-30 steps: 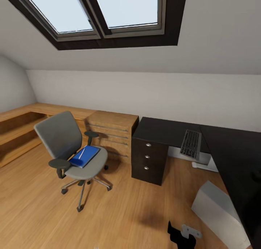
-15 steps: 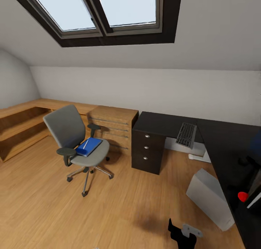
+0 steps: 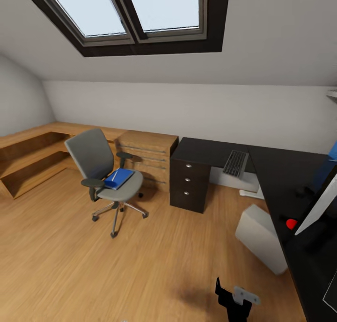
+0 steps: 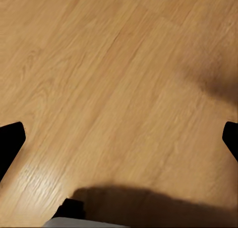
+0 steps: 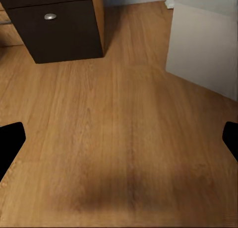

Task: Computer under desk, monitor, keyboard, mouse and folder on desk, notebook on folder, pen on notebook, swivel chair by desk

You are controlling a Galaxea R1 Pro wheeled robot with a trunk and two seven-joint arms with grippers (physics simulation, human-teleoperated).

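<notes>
From the head view, the room has a light wood floor [image 3: 93,266] and a big skylight [image 3: 135,13] in the sloped ceiling. The swivel chair [image 3: 105,174] stands on the floor, well apart from the desk [image 3: 281,172]. The blue folder [image 3: 119,178] lies on the chair's seat, and the thin white pen [image 3: 113,175] lies on top of it. The notebook cannot be made out. The black desk is on the right, with a drawer unit [image 3: 188,186] under its end. The keyboard [image 3: 235,163] lies on the desk top. The grey computer [image 3: 260,237] stands on the floor just beside the desk's edge. The monitor [image 3: 320,205] shows at the right edge, on the desk, tilted. A small red thing [image 3: 291,223] sits on the desk near it. Low wooden shelving [image 3: 32,158] runs along the left wall. A dark part of the robot [image 3: 234,301] shows at the bottom.

In the left wrist view, the left gripper [image 4: 119,138] hangs over bare floor. Its two black fingertips [image 4: 10,143] are wide apart and hold nothing.

In the right wrist view, the right gripper [image 5: 119,138] is also spread wide, with nothing in it. Past it are the black drawer unit [image 5: 59,24] and the grey computer [image 5: 206,44] on the floor.
</notes>
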